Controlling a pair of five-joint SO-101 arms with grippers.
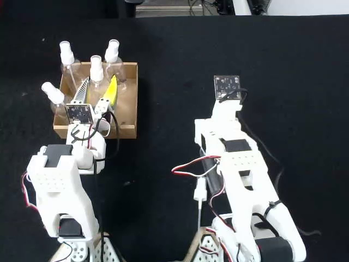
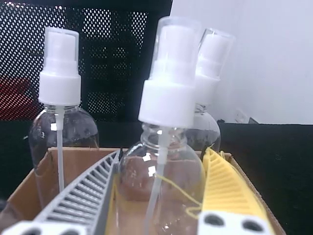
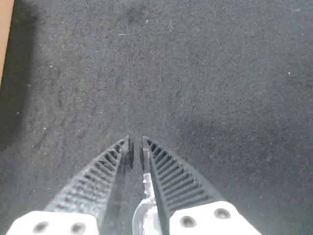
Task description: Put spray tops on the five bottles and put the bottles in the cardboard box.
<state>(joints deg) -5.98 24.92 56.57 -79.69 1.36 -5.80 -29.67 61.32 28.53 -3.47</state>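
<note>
As the high view shows, the left arm's jaws stand inside the brown cardboard box [image 1: 128, 101] on the black table [image 1: 174, 54]. In the left wrist view they clasp a clear plastic bottle with white spray top [image 2: 161, 181]. In the right wrist view, the right arm's jaws, nearly closed, are empty above a small clear piece [image 3: 144, 203].

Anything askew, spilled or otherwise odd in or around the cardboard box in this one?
One clear plastic bottle with a white spray top is tilted at the left wall of the brown cardboard box, with its top tipped outward past the rim. The three other bottles stand upright. Nothing looks spilled or damaged.
</note>
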